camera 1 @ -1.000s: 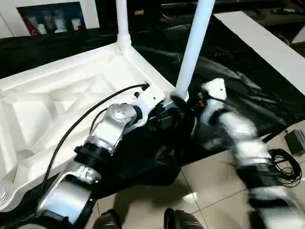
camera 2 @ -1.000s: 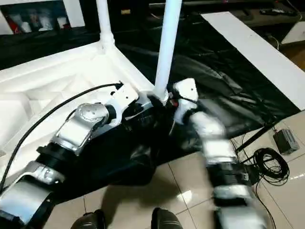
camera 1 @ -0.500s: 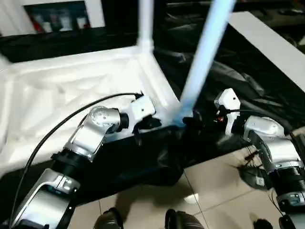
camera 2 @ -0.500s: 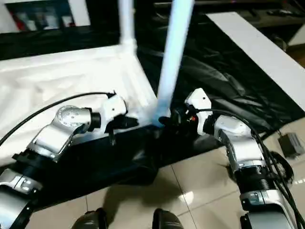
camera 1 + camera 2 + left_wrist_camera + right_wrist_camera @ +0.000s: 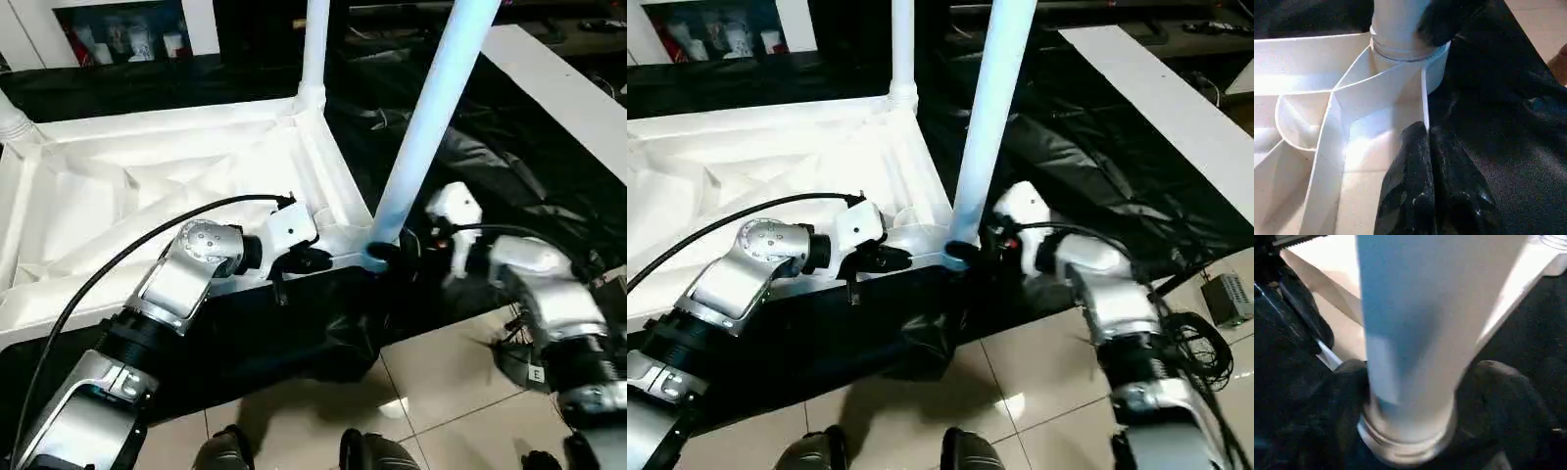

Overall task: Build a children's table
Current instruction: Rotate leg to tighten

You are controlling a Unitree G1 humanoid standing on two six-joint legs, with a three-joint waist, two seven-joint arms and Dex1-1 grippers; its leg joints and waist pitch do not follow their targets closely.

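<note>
The large white ribbed plastic tabletop (image 5: 147, 186) lies upside down on black sheeting (image 5: 509, 166). My right gripper (image 5: 1415, 396) spans the near white tubular leg (image 5: 426, 127) at its socket; my left gripper (image 5: 1427, 171) pinches the rim. Three legs stand; one seems left.

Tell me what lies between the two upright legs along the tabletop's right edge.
In the head views, only the tabletop's raised white rim runs from the far leg to the near leg. Nothing else sits along that stretch.

The tabletop (image 5: 147, 196) lies underside up on the sheet (image 5: 509, 176) — one leg (image 5: 423, 137) in its near corner, another (image 5: 313, 49) behind.
</note>
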